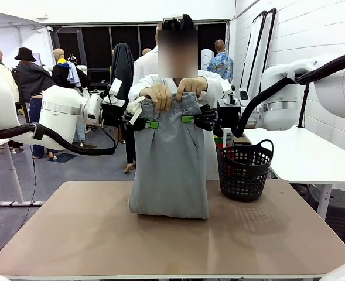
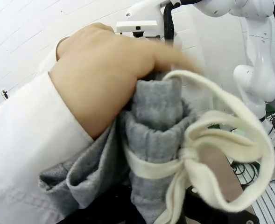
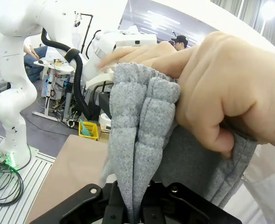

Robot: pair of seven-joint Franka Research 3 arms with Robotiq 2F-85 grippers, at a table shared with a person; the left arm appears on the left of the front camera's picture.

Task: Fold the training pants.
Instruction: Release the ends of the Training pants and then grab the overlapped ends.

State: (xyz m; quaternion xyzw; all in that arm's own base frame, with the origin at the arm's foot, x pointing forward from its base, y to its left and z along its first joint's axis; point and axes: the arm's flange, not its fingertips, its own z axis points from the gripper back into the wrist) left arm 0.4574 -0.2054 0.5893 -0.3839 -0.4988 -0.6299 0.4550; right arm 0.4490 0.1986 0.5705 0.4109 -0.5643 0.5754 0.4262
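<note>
The light grey training pants (image 1: 169,170) hang upright over the table, their lower end resting bunched on the tabletop. A person's hands (image 1: 157,96) pinch the gathered waistband at the top. My left gripper (image 1: 149,123) is shut on the pants' left edge just under the waistband, and my right gripper (image 1: 188,119) is shut on the right edge at the same height. In the left wrist view, the waistband (image 2: 156,116) with its whitish drawstring (image 2: 207,154) sits under the person's hand (image 2: 95,74). In the right wrist view, the fabric (image 3: 137,116) runs down into my right gripper (image 3: 132,205).
A black mesh basket (image 1: 245,170) stands on the brown table (image 1: 72,234) at the right, close to the pants. A white table (image 1: 301,155) lies behind it. The person stands at the far edge of the table.
</note>
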